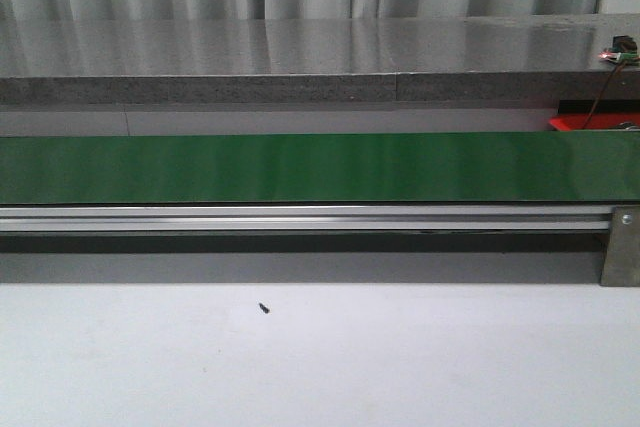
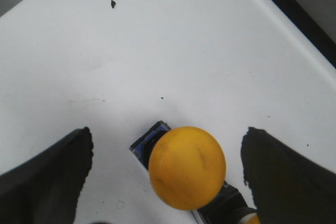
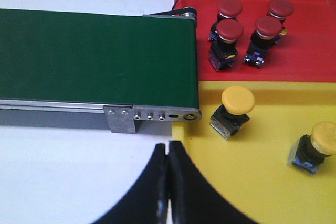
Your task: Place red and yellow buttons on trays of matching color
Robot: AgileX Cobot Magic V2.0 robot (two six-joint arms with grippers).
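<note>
Left gripper: the left gripper has its two dark fingers spread wide, one on each side of a yellow dome-capped push button with a black and blue base; the pads are apart from it and nothing is held.
Right gripper: the right gripper has its black fingers pressed together with only a thin seam between them, empty, hanging near the end of the belt and the yellow tray's edge.
Button in hand's reach: the yellow push button lies on the plain white tabletop, centred between the left fingers.
Trays: a red plastic tray holds four red-capped buttons; a yellow plastic tray beside it holds two yellow-capped buttons, both well apart from each other.
Conveyor: the green conveyor belt with an aluminium rail carries nothing in the front view.
Step, as judged: closing on one of the remaining yellow buttons, then carrying it to the yellow tray.
Risk: the rounded cap may slip or squirt out if the pads close on the dome and not the squarer base; the button may tip during the lift.
Risk at placing: the trays lie on the right arm's side, so a left-arm carry could crowd the right gripper or bump buttons already set down.
Writing: no brand, label or lettering is readable in any view.
</note>
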